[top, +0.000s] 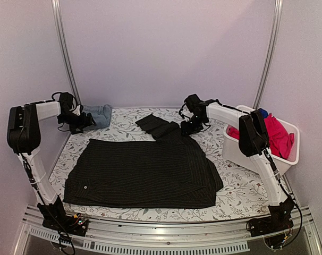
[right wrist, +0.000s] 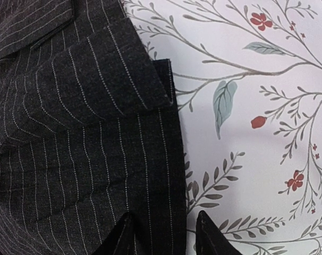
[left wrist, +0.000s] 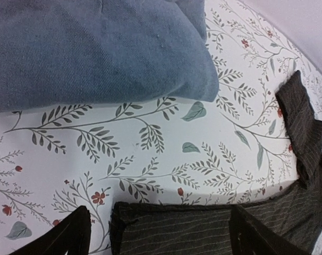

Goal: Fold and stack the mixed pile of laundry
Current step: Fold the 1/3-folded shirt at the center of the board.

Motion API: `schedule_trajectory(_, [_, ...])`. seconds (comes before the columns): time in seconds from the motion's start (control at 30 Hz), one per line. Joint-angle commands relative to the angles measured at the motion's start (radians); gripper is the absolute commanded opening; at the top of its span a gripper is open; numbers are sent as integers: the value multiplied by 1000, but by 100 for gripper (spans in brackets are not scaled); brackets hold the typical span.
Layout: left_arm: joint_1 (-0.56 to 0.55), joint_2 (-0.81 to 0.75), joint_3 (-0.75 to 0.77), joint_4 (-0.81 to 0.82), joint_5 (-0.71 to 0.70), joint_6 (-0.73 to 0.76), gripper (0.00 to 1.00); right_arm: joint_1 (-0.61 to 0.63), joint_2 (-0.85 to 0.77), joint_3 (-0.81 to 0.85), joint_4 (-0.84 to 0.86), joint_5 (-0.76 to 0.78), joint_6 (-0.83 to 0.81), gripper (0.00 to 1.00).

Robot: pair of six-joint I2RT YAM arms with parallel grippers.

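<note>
The tabletop carries a white floral-patterned cover (top: 240, 186). A black pinstriped collared shirt (top: 145, 172) lies spread flat across the middle, reaching toward the near edge. A light blue denim piece (top: 101, 114) sits in the far left corner. A white plastic bin (top: 235, 151) stands at the right edge.

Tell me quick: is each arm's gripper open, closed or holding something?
Left gripper: open wide, holding nothing.
Right gripper: open, jaws half apart astride the edge of the pinstriped shirt, not clamped.
</note>
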Motion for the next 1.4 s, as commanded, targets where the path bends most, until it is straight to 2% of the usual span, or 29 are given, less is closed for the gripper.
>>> schedule_trajectory(0.0, [19,72,63,-77,-17,78,86,8,63,21,4,-6,-8,33])
schedule_trajectory(0.17, [17,111,68,-107,57,159,73,8,63,22,11,-77,-9,18])
schedule_trajectory(0.33, [20,109,41,-90,108,191,69,5,60,19,10,-109,2,1])
schedule_trajectory(0.37, [19,117,41,-89,122,196,68,5,60,19,8,-108,5,0])
schedule_trajectory(0.73, [20,161,32,-64,159,214,55,-13,27,18,8,-113,31,0])
schedule_trajectory(0.87, [20,164,28,-49,173,225,44,-16,20,19,6,-117,32,0])
schedule_trajectory(0.97, [19,158,23,-49,110,230,39,-18,18,18,6,-119,31,0])
schedule_trajectory(1.17, [31,108,-24,-2,1,229,40,-21,17,16,-1,-118,31,0])
schedule_trajectory(1.37, [33,118,-43,4,15,235,41,-22,17,13,0,-119,32,0])
